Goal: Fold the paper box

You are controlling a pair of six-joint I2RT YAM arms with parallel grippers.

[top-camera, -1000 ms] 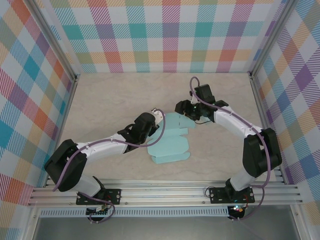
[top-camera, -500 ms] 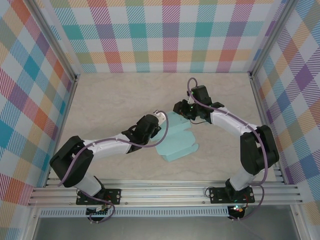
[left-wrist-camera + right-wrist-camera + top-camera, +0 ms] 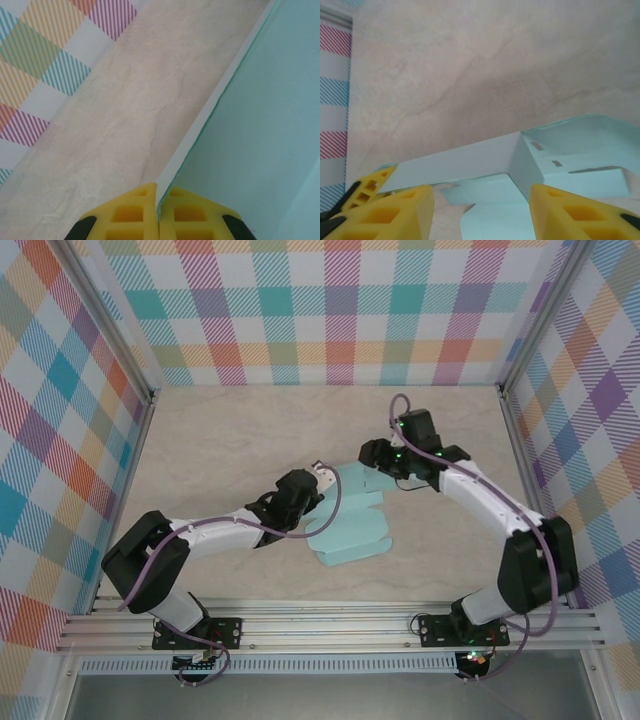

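The light blue paper box [image 3: 352,530] lies partly folded near the middle of the table. My left gripper [image 3: 321,480] is at the box's left far corner, shut on a raised flap whose thin edge [image 3: 200,130] runs up from between the yellow fingers [image 3: 132,210]. My right gripper [image 3: 370,455] hovers over the box's far side, open, its yellow fingers [image 3: 395,210] standing wide apart above an upright wall [image 3: 460,162] of the box. Nothing sits between its jaws. The left gripper's yellow tips [image 3: 370,185] peek in at the lower left of the right wrist view.
The beige marbled table [image 3: 230,440] is fenced by checked walls [image 3: 320,310] on three sides. A metal rail [image 3: 330,625] runs along the near edge, by the arm bases.
The box has shifted and turned a little, its near end swinging right. My right gripper closed partway, opened again and moved slightly right. The left gripper kept its hold on the flap.
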